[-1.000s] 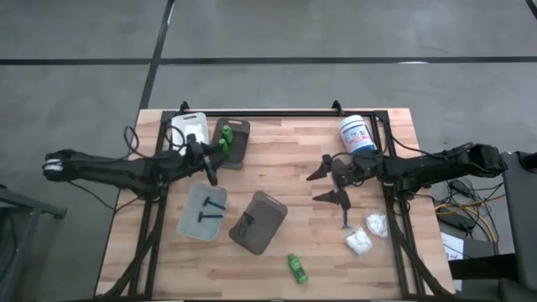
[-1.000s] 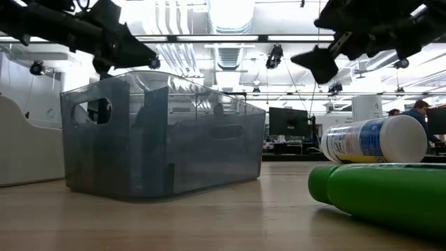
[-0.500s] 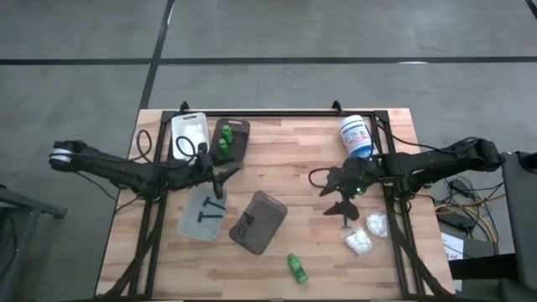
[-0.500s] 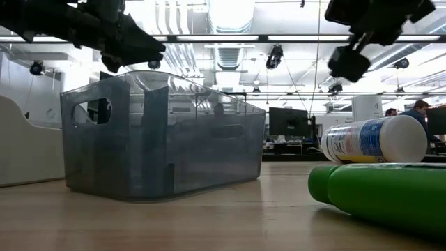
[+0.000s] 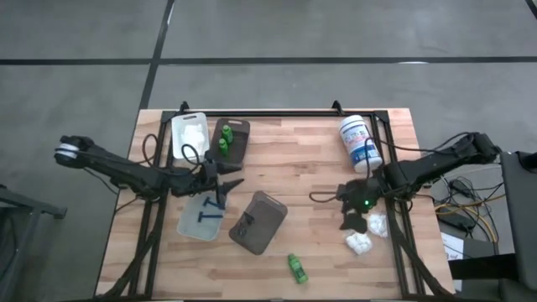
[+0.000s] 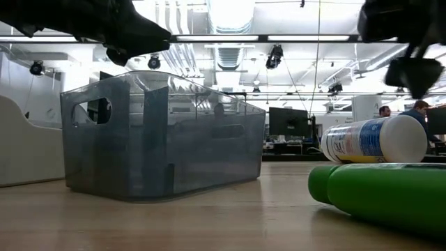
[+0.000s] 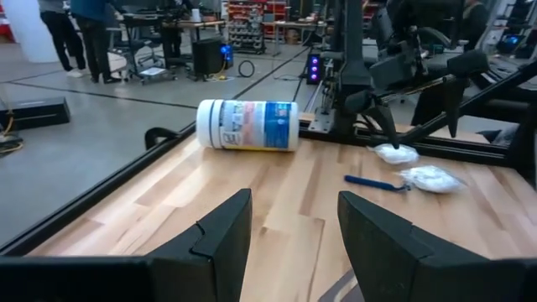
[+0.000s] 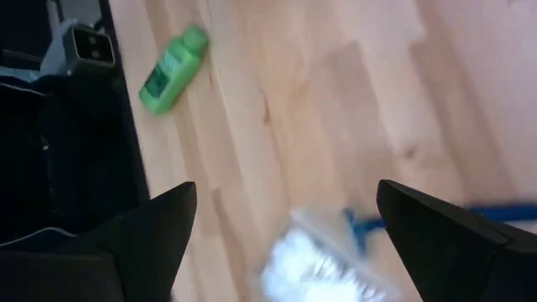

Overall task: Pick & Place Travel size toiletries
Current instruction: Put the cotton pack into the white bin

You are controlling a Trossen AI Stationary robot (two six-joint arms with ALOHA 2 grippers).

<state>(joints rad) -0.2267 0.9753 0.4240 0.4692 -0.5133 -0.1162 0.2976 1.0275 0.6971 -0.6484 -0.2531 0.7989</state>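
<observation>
Several toiletries lie loose on the table. A green bottle (image 5: 297, 268) lies on its side near the near edge, large in the low view (image 6: 383, 192). Two white packets (image 5: 375, 223) (image 5: 358, 243) and a blue stick (image 8: 361, 226) lie at the right. My right gripper (image 5: 352, 214) hangs open just above them, touching nothing; its wrist view shows one packet (image 8: 315, 264) between the fingers and the green bottle (image 8: 172, 69) farther off. My left gripper (image 5: 225, 186) hovers open at the far edge of a pale tray (image 5: 189, 225) that holds dark sticks (image 5: 210, 211).
A brown tray (image 5: 237, 143) holding green bottles (image 5: 224, 141) and a white tray (image 5: 190, 134) stand at the far left. A grey tray (image 5: 258, 222) sits mid-table, filling the low view (image 6: 160, 136). A white blue-labelled tub (image 5: 359, 138) lies far right. Black rails run along the sides.
My right gripper has moved toward the near and right edges, from mid-table to just over the blue stick and white packets. My left gripper has drawn away from the brown tray toward the near edge and now hangs by the pale tray. Nothing on the table has moved.
</observation>
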